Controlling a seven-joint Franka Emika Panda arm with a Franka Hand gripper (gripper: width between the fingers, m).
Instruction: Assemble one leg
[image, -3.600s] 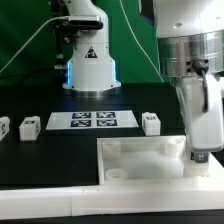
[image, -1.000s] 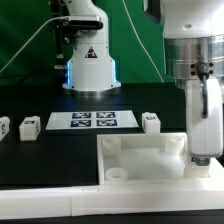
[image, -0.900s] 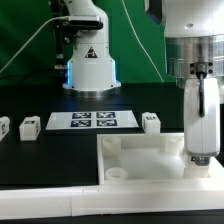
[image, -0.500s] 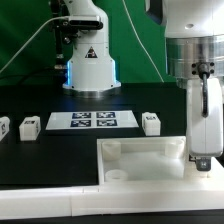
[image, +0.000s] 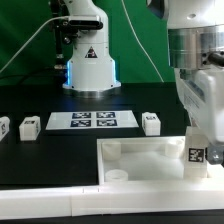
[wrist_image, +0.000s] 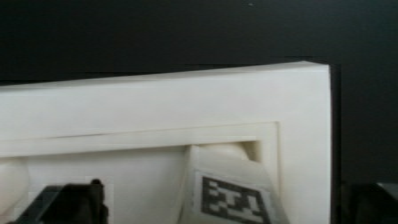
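Observation:
A small white leg (image: 197, 157) with a black-and-white tag stands in the white tray (image: 140, 150), in its corner at the exterior view's right. My gripper (image: 201, 138) hangs just above it. In the wrist view the leg (wrist_image: 233, 192) sits between my two dark fingers (wrist_image: 71, 203), with a gap on each side, so the gripper (wrist_image: 231, 208) is open and does not touch it. The tray's rim (wrist_image: 160, 100) crosses the middle of that view. Three more legs (image: 151, 122), (image: 29, 126), (image: 3, 127) lie on the black table.
The marker board (image: 92, 120) lies flat behind the tray. The robot's base (image: 90, 65) stands at the back. A pale ledge (image: 50, 205) runs along the front edge.
My gripper has lifted and tilted a little. It covered the leg before; now the leg and its tag show below it in the tray's corner.

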